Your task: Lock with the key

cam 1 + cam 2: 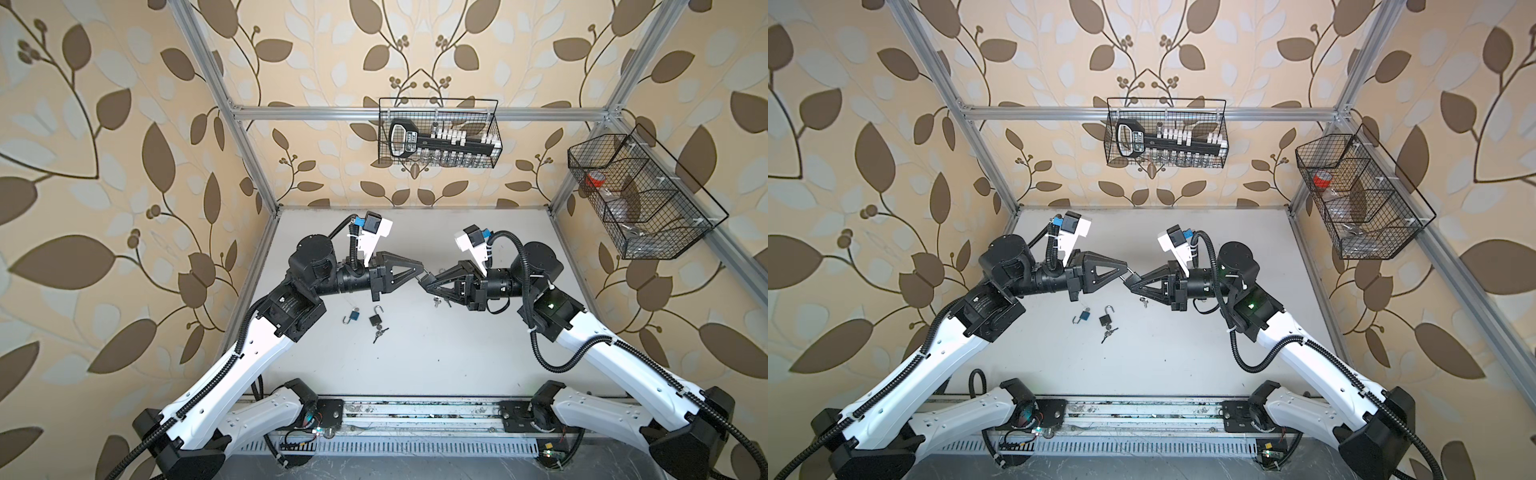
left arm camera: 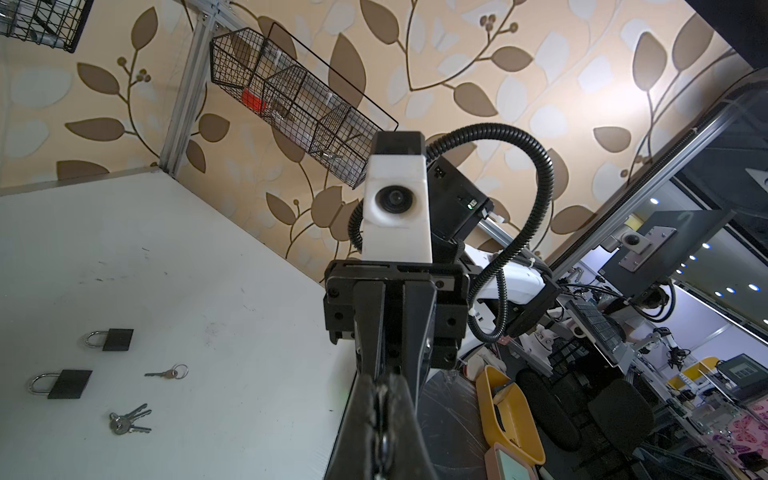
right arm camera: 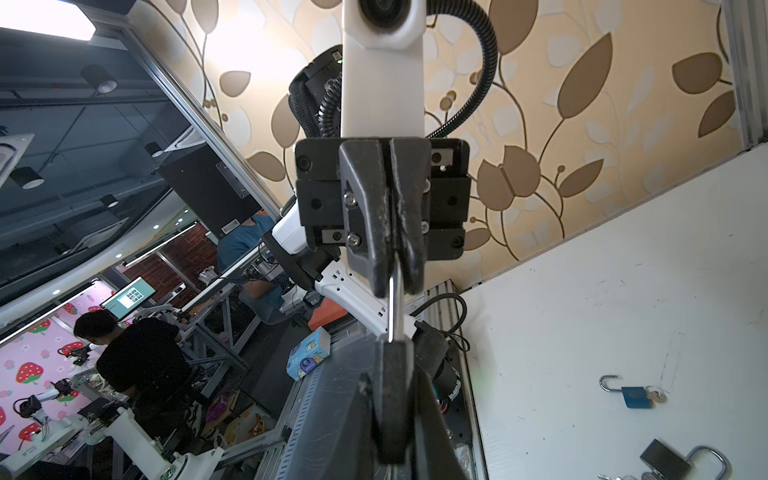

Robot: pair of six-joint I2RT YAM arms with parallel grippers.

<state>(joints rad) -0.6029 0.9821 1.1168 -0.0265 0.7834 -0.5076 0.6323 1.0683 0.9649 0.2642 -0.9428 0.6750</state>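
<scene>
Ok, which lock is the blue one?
The small blue padlock with its shackle open, lying left of the open black padlock in both top views.

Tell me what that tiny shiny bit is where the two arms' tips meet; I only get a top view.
Observer: The right wrist view shows a thin silver strip clamped in the shut left fingers; key or shackle, I cannot tell.
Operator: I see a blue padlock and a black one, both open. Any more?
Observer: Yes. The left wrist view shows a shut black padlock beside another shut padlock.
Operator: Is anybody around?
Observer: The right wrist view shows a person in a black shirt sitting nearby, head bowed.
</scene>
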